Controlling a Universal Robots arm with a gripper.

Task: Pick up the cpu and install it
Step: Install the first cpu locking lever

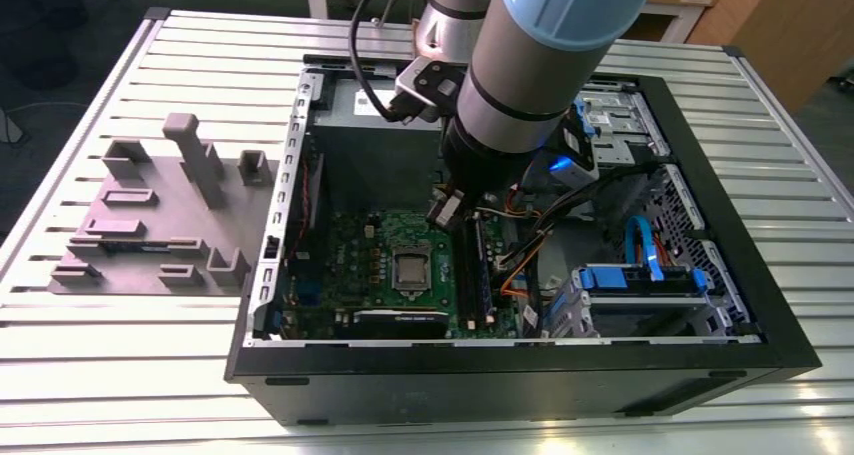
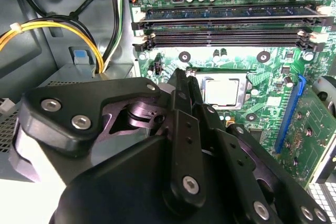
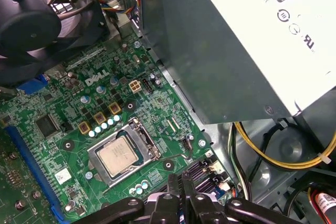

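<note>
Sits already in the socket [image 3: 123,153] on the motherboard [image 1: 387,275]: the cpu [image 3: 117,159], silvery top up. Hovers just above and beside it, gripper [image 2: 184,80] with jaws pressed together, pinching nothing. Best to check flat seating before leaving.

the arm [image 1: 534,65] reaches steeply down, its wrist bent so the gripper [image 1: 446,211] points at the board below. in both wrist views the black fingers [image 2: 181,108] press together, tips meeting, with nothing between them.
</note>
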